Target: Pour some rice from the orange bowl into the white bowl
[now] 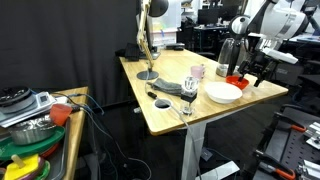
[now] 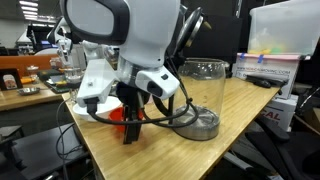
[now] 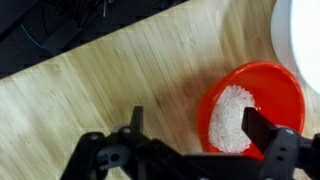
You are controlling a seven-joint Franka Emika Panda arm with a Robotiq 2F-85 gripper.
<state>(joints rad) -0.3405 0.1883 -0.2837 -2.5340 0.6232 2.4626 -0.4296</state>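
Observation:
The orange bowl [image 3: 262,100] holds a heap of white rice [image 3: 233,118] and stands on the wooden table. In the wrist view the white bowl [image 3: 302,35] shows only as a pale curve at the upper right, just beyond it. My gripper [image 3: 197,128] hangs open above the orange bowl's left rim, one finger [image 3: 135,122] over bare wood and the other over the rice. Nothing is held. In both exterior views the gripper [image 1: 261,74] [image 2: 130,122] is low over the orange bowl [image 1: 236,80] [image 2: 116,116], beside the white bowl [image 1: 224,93].
A pale pink cup [image 1: 197,72], a grey flat object [image 1: 172,90] and a desk lamp [image 1: 148,45] stand further along the table. A glass jar on a grey base [image 2: 205,98] is close to the bowls. The table edge [image 1: 270,100] runs just past the gripper.

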